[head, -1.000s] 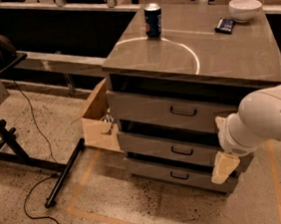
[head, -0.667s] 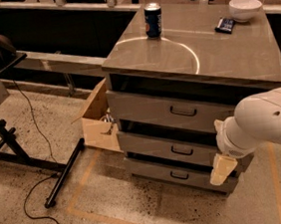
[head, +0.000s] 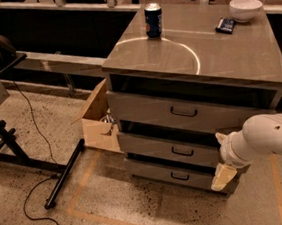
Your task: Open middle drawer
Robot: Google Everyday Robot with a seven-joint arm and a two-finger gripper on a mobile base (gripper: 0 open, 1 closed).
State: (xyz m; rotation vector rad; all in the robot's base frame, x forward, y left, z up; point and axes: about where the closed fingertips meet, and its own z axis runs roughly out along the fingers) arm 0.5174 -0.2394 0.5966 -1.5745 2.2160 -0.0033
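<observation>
The grey metal cabinet has three stacked drawers. The middle drawer is a wide shallow grey front with a small dark loop handle at its centre, and a dark gap shows above it. My white arm comes in from the right. My gripper is a cream-coloured end hanging down at the cabinet's front right corner. It is level with the bottom drawer, to the right of and below the middle drawer's handle, and apart from it.
On the cabinet top stand a blue soda can, a white bowl and a small dark packet. An open cardboard box sits against the cabinet's left side. A black stand with a cable is on the floor at left.
My arm and gripper have sunk a little lower and slightly left along the cabinet's right front corner. The drawers have not moved.
</observation>
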